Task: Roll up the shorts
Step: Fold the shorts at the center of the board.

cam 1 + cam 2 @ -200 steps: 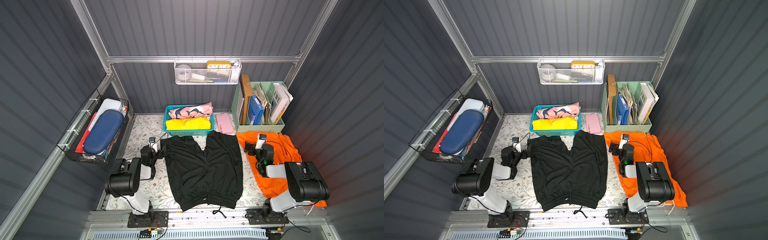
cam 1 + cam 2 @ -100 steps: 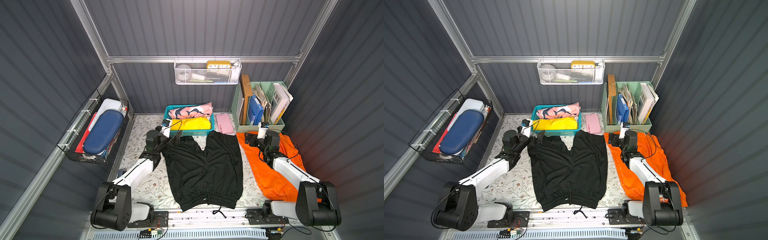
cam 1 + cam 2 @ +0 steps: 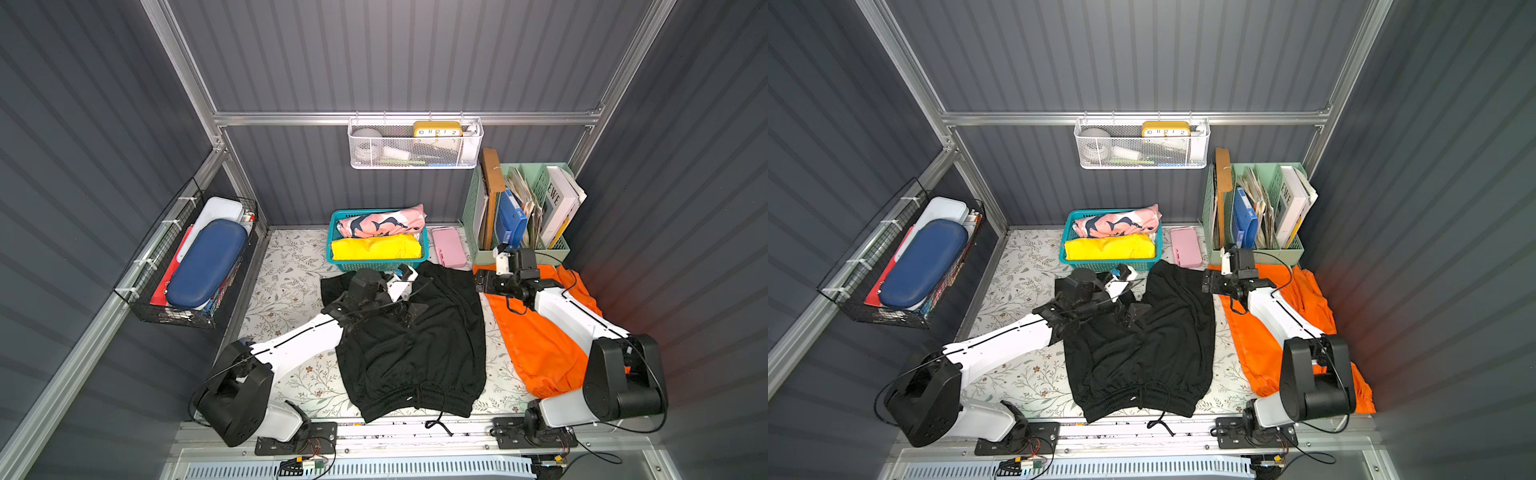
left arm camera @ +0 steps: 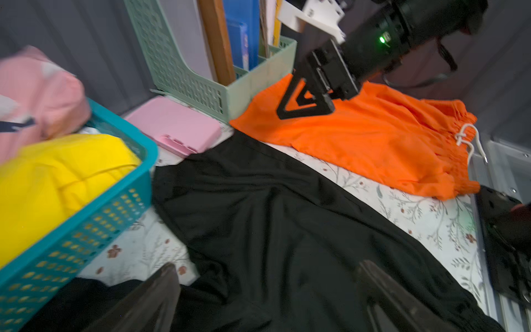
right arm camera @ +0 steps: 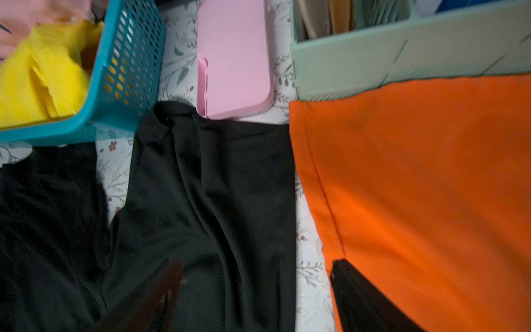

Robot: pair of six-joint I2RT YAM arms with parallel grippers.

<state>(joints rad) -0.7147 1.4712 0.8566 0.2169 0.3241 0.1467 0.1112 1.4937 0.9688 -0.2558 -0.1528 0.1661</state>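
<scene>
The black shorts (image 3: 415,361) (image 3: 1142,357) lie flat mid-table, with the waistband and drawstring (image 3: 436,415) at the front edge and the legs pointing back. My left gripper (image 3: 409,311) (image 3: 1133,311) hovers over the left leg near the crotch. It is open in the left wrist view (image 4: 267,290), with black fabric (image 4: 287,215) beyond its fingers. The orange shorts (image 3: 536,345) (image 4: 373,138) lie at the right under my right arm. My right gripper (image 3: 482,282) (image 5: 258,287) is open above the strip between the black right leg (image 5: 207,186) and the orange cloth (image 5: 416,186).
A teal basket (image 3: 378,264) holding a pink printed cloth and a yellow cloth stands just behind the black legs. Next to it are a pink case (image 3: 449,247) and a green file rack (image 3: 519,253). A wire basket (image 3: 187,266) hangs on the left wall and a white mesh shelf (image 3: 415,145) on the back wall.
The left gripper has risen and moved to the right, and the right one has risen and moved slightly left. The left gripper now hangs over the black shorts, and the right one sits at the far end between the two pairs of shorts.
</scene>
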